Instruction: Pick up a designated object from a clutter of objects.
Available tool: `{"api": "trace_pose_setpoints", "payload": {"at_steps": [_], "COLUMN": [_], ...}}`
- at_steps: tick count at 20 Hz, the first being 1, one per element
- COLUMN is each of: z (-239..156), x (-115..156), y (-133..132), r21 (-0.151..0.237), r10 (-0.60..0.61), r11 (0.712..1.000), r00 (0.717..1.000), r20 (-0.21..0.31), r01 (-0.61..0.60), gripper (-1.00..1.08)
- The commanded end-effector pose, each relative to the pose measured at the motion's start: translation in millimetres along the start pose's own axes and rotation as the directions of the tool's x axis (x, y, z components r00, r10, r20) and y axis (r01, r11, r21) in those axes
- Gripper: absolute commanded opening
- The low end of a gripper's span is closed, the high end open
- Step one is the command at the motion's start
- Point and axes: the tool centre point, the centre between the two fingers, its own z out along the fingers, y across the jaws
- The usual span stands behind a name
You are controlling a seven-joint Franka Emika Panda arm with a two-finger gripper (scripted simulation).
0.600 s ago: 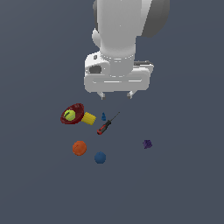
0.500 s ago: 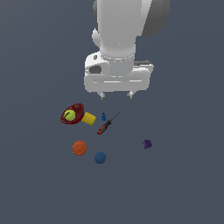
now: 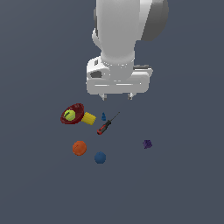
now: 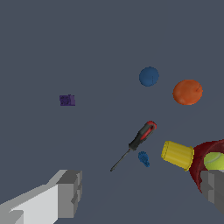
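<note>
The gripper (image 3: 117,97) hangs high over the bench (image 3: 183,183), a little way from where it was a moment ago. Nothing on the bench has moved; the reach has only just begun. Its two fingers (image 4: 70,192) are spread wide apart. They hold nothing and touch nothing.

Right under the gripper, a bit lower down, lies a little blue piece (image 3: 103,117). Next to that is the screwdriver (image 3: 106,124), with its thin tip pointing toward the gripper.

Off to one side of the gripper, the exterior view's left, is the yellow cylinder (image 3: 89,118). It touches the red bowl (image 3: 77,110). The green ball (image 3: 69,115) sits in that bowl. This is the ball to get. In the wrist view it shows right beside one finger, but it is far below it.

Farther from the gripper are the orange ball (image 3: 79,148) and the blue ball (image 3: 100,157), near each other. The purple piece (image 3: 147,143) lies alone on the other side.

I think the gripper must slide over the bowl and then go down. The bowl's wall may get in a finger's way.
</note>
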Motion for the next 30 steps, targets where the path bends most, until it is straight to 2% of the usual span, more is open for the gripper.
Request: {"api": "trace_pose_setpoints", "payload": {"at_steps": [1,7,14,21,30], "z": [0,8,37,86,157], "x": [0,1,2,-10,-57], "y": [0,11,52,124,227], "r21": [0.001,0.004,0.015,0.025,0.017], "r10": [0.001,0.018,0.084,0.202,0.377], "r11": [1.0,1.0,0.996,0.979,0.926], "r00": [1.0,1.0,0.996,0.979,0.925], "r20": [0.0,-0.002,-0.011,-0.027,-0.05], "r01": [-0.001,-0.018,-0.084,-0.201,-0.377], "gripper": [1.0,1.0,1.0,1.0,1.0]}}
